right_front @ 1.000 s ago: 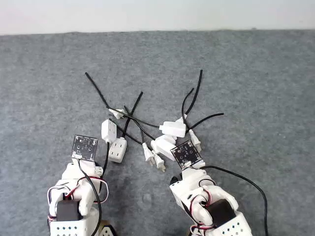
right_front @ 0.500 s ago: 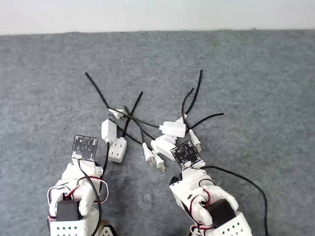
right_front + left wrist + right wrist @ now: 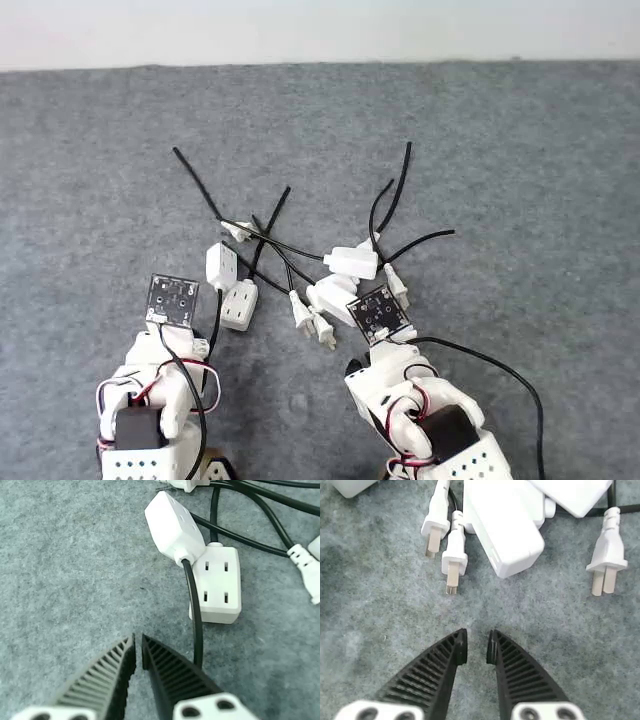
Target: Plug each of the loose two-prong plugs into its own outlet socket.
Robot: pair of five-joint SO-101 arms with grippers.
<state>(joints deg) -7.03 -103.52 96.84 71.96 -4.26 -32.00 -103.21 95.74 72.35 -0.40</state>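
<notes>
One grey mat point(image 3: 520, 200) is covering the whole table. Two arms are sitting at its near edge, the left arm point(image 3: 160, 400) and the right arm point(image 3: 415, 410).

Five white outlet blocks are lying in the middle. Two are touching just ahead of the left arm point(image 3: 221, 265) point(image 3: 239, 304), and three are overlapping ahead of the right arm point(image 3: 352, 261) point(image 3: 330, 297), the nearest one partly hidden under that arm's wrist.

Five white plugs are lying loose with nothing plugged in. Two are side by side between the block groups point(image 3: 300, 312) point(image 3: 323, 328), one is beside the right group point(image 3: 396, 287), and two, hard to make out, are farther back point(image 3: 237, 232).

Several black cords point(image 3: 265, 240) are crossing among them, and one is running past the slotted block straight toward the left gripper point(image 3: 138, 652).

The left gripper is hovering over bare mat, its fingers almost together and holding nothing. The right gripper point(image 3: 476, 647) is hovering with its fingers slightly apart and empty, and the paired plugs are pointing their prongs toward it.
</notes>
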